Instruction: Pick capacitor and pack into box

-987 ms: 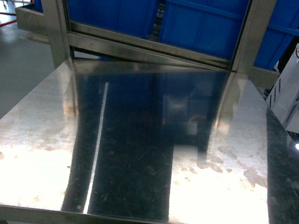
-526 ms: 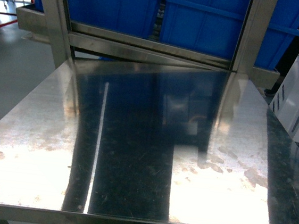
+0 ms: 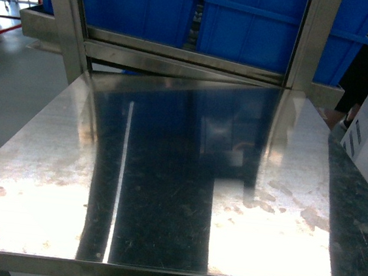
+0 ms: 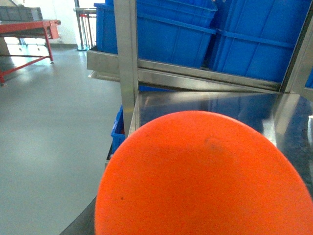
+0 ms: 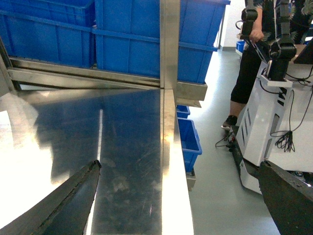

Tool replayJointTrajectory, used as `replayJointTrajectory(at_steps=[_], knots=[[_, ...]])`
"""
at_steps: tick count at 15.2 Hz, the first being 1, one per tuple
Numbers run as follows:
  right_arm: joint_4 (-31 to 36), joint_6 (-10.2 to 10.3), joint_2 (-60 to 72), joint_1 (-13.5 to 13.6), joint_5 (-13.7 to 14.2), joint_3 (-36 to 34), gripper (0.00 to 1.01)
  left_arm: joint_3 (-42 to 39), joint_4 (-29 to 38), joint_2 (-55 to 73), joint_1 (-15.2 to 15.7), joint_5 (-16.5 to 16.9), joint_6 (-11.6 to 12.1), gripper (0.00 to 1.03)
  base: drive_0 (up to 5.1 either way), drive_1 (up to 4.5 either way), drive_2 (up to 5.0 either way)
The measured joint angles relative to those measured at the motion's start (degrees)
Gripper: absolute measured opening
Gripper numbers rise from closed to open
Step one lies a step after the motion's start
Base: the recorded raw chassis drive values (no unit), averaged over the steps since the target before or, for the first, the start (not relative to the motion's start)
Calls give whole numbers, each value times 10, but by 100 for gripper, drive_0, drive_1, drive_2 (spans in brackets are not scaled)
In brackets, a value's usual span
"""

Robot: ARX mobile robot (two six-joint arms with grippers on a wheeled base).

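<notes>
No box shows in any view. The head view holds only the bare steel table (image 3: 167, 176), with neither gripper in it. In the right wrist view my right gripper (image 5: 180, 165) is open, its two dark fingers (image 5: 73, 205) spread wide over the table's right edge (image 5: 173, 161) with nothing between them. A blurred orange rounded shape (image 4: 205, 176) fills the lower part of the left wrist view and hides where the left jaws would be. I cannot tell what it is.
Large blue bins (image 3: 248, 26) sit on a steel rack behind the table, between upright posts (image 3: 64, 26). Right of the table stand a white wheeled machine (image 5: 264, 122) with cables and a person (image 5: 247, 73). Small blue bins (image 5: 188, 137) lie on the floor there.
In the head view the white machine at the right edge has shifted further right, uncovering a person's dark legs. The table looks the same.
</notes>
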Motion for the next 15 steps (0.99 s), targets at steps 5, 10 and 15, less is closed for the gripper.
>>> replayJointTrajectory(at_steps=[5, 10, 15], knots=[[0, 0, 0, 0, 0, 0, 98, 0, 0, 0, 0, 0, 0, 44, 0, 0, 0], [1, 0, 0, 0, 0, 0, 98, 0, 1, 0, 0, 0, 0, 44, 0, 0, 0], [2, 0, 0, 0, 0, 0, 98, 0, 2, 0, 0, 0, 0, 44, 0, 0, 0]])
